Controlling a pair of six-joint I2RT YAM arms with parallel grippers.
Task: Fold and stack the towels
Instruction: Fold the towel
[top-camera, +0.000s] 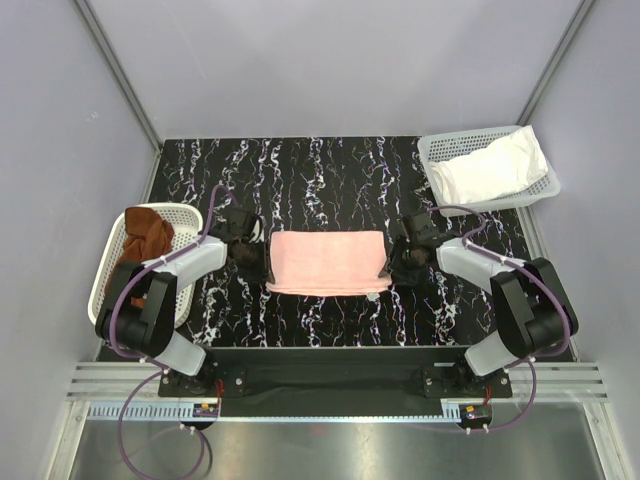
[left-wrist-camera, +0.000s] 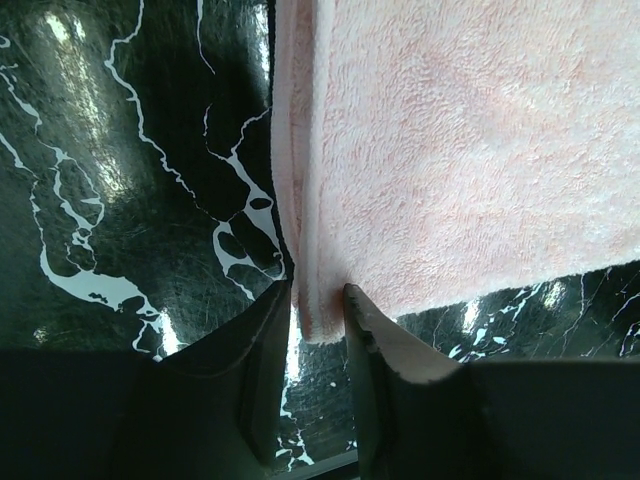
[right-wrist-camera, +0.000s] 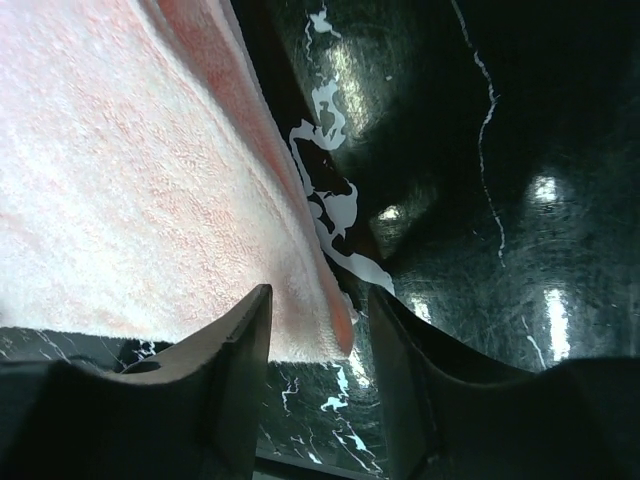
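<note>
A pale pink towel (top-camera: 328, 262) lies folded into a wide rectangle at the middle of the black marbled table. My left gripper (top-camera: 250, 250) is at its left end. In the left wrist view that gripper (left-wrist-camera: 317, 290) straddles the near corner of the pink towel (left-wrist-camera: 470, 150), jaws narrow, with a thin gap on the left side. My right gripper (top-camera: 402, 258) is at the right end. In its wrist view the right gripper (right-wrist-camera: 320, 295) stands open around the pink towel's (right-wrist-camera: 130, 170) corner, which is clear of the right finger. A white towel (top-camera: 490, 168) and a rust-brown towel (top-camera: 148, 235) lie in baskets.
A white mesh basket (top-camera: 436, 150) stands at the back right corner and holds the white towel. Another white basket (top-camera: 108, 270) hangs at the table's left edge with the brown towel in it. Grey walls close in the back and sides.
</note>
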